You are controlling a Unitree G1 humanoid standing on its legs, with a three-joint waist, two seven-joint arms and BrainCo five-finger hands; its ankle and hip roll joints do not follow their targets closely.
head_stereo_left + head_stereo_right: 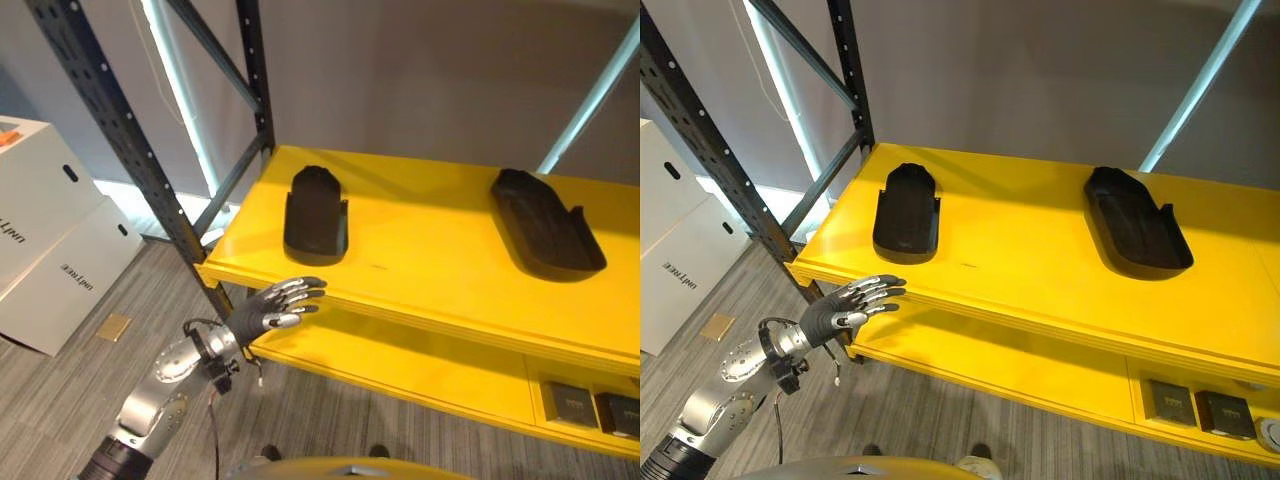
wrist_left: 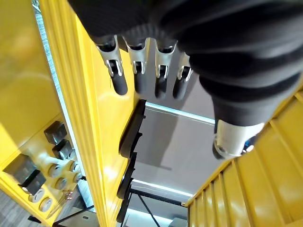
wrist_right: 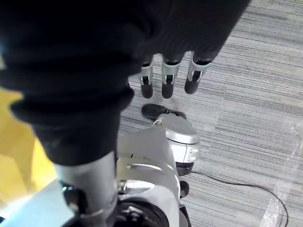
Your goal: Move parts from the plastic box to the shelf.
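Three black moulded parts lie in a row on the yellow shelf board (image 1: pixel 430 255). My left hand (image 1: pixel 262 310) hovers just under the board's front left edge, open, fingers straight and pointing at the shelf, holding nothing. The left wrist view looks along the left hand's fingers (image 2: pixel 142 71) past the board's edge to the left part (image 2: pixel 130 132). In the right wrist view my right hand (image 3: pixel 166 78) hangs open over the grey floor, empty.
Dark metal uprights (image 1: pixel 130 150) stand at the shelf's left corner. White cardboard boxes (image 1: pixel 50 230) sit on the floor to the left. Small black boxes (image 1: pixel 590 405) rest on the lower board. The yellow ribbed underside of another shelf board is above my left hand.
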